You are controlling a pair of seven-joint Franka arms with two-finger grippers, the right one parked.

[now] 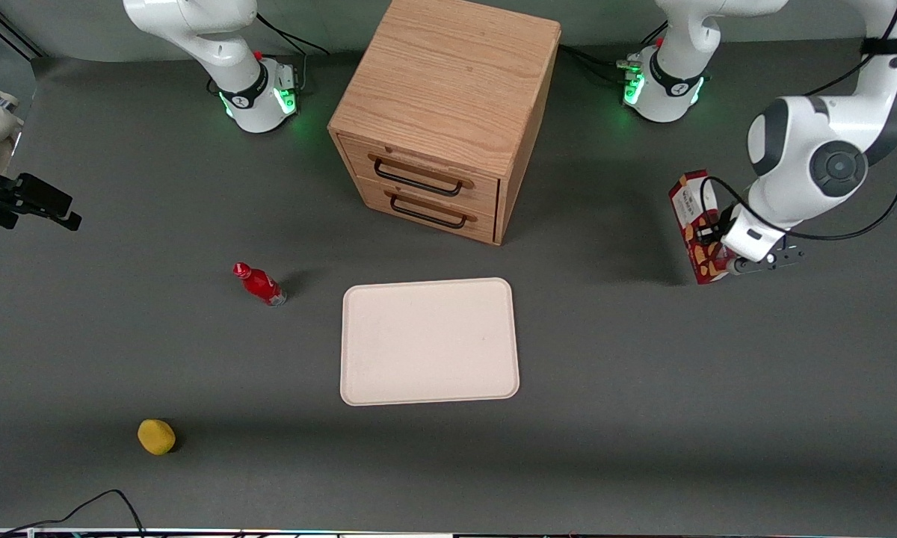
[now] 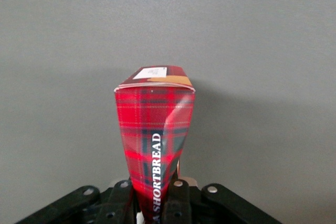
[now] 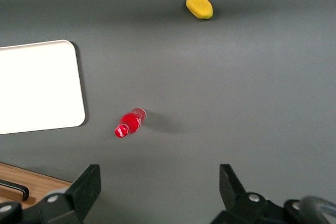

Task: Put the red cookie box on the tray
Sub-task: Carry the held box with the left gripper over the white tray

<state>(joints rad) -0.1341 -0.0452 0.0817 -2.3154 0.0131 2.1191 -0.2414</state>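
The red cookie box (image 1: 689, 209), a slim tartan carton with cookie pictures, is at the working arm's end of the table. My left gripper (image 1: 711, 246) is shut on it. In the left wrist view the box (image 2: 155, 129) runs away from the gripper (image 2: 152, 203), its white end panel farthest from it, and its sides are pinched in between the black fingers (image 2: 178, 198). I cannot tell whether the box touches the table. The pale cream tray (image 1: 430, 340) (image 3: 37, 87) lies bare on the table in front of the drawers, well apart from the box.
A wooden two-drawer cabinet (image 1: 448, 112) stands farther from the front camera than the tray. A small red bottle (image 1: 260, 284) (image 3: 128, 123) lies beside the tray toward the parked arm's end. A yellow lump (image 1: 156, 436) (image 3: 199, 5) sits nearer the front camera.
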